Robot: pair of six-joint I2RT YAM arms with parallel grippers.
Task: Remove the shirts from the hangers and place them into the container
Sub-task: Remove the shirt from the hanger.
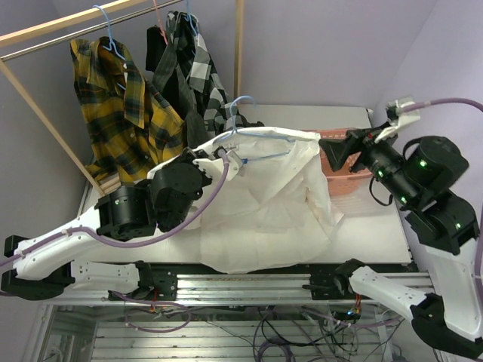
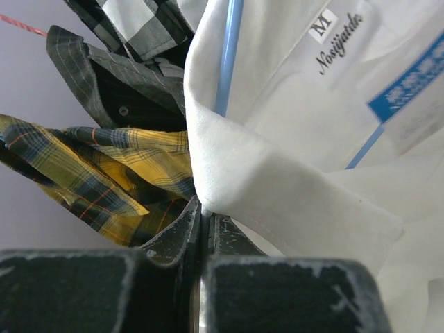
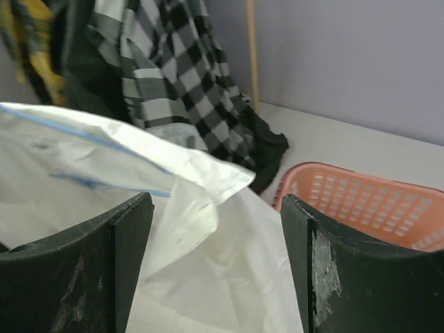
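My left gripper (image 1: 229,158) is shut at the left end of a light blue hanger (image 1: 243,102), and the white shirt (image 1: 264,204) draped on it spills onto the table. In the left wrist view the white cloth lies over the closed fingertips (image 2: 205,220), and the blue wire (image 2: 229,55) runs down under it towards them. The right gripper (image 1: 332,151) stands open beside the shirt's right shoulder (image 3: 208,277), holding nothing. Just behind it is the salmon-pink container (image 1: 355,181). Yellow plaid (image 1: 124,105), dark pinstriped (image 1: 157,53) and checked (image 1: 198,68) shirts hang at the back left.
A wooden rack with a slanted left pole (image 1: 45,113) and an upright pole (image 1: 240,45) stands at the back. A purple wall closes the far side. The basket's rim (image 3: 347,172) shows past my right fingers, with the checked shirt (image 3: 173,83) hanging beyond.
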